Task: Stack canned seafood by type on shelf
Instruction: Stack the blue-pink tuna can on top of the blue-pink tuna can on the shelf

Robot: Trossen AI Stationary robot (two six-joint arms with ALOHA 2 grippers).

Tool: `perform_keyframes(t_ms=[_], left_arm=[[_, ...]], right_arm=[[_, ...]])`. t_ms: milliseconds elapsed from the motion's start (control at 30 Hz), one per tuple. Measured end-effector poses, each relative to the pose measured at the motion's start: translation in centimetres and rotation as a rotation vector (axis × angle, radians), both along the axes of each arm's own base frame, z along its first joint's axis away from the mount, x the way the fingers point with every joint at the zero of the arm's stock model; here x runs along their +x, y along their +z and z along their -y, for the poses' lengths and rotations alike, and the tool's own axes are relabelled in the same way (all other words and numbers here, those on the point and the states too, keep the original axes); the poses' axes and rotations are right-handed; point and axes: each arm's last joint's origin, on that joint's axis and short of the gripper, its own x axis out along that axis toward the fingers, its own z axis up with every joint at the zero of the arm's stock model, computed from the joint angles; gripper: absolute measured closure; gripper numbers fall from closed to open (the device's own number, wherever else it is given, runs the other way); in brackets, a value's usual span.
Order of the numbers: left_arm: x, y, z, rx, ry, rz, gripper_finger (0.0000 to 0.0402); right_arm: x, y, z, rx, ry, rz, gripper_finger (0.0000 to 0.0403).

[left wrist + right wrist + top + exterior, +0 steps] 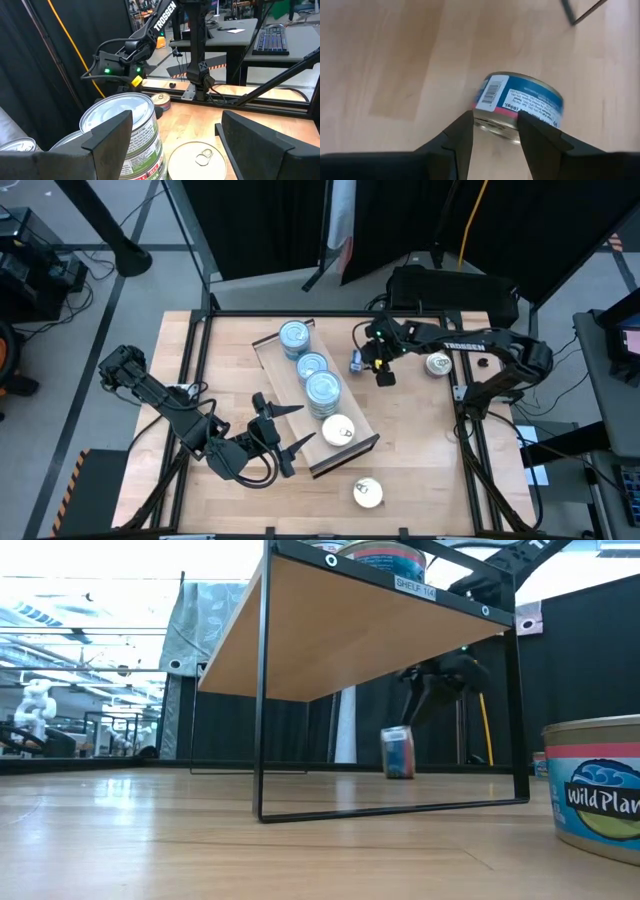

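Right gripper (494,131) pinches an on-edge tin (520,105) on the tabletop (420,440).
Left gripper (282,430) is spread wide, just beside the shelf (345,455) and its stacked tins (312,375).

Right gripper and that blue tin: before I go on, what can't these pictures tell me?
- Right gripper: in the wrist view its fingers hide the edge of the tin; real contact is unclear.
- High view: the tin is small, half under the gripper.
- Low view: the tin shows far off under the shelf, with its label unreadable.
- Shelf stack heights: hidden looking straight down.
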Motion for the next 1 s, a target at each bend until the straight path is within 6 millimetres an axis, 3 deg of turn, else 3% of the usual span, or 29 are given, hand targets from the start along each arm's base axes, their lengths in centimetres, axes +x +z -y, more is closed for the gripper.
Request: perform_keyframes(t_ms=[333, 500, 767, 1000], left_arm=[[0.0, 0.0, 0.0, 0.002, -0.001, -0.003, 0.0096], [-0.2, 0.0, 0.3, 0.002, -0.012, -0.003, 0.0096], [-0.2, 0.0, 0.3, 0.002, -0.011, -0.003, 0.0096], [-0.2, 0.0, 0.3, 0.01, -0.013, -0.006, 0.0096]], right_arm=[[-1.6, 1.9, -1.2, -0.088, 0.023, -0.045, 0.0243], [-1.8, 2.5, -1.4, 0.084, -0.336, 0.006, 0.0217], [-1.6, 3.4, -3.6, 0.174, -0.698, 0.066, 0.0141], [-0.8, 2.9, -4.8, 0.068, -1.037, 0.173, 0.008]])
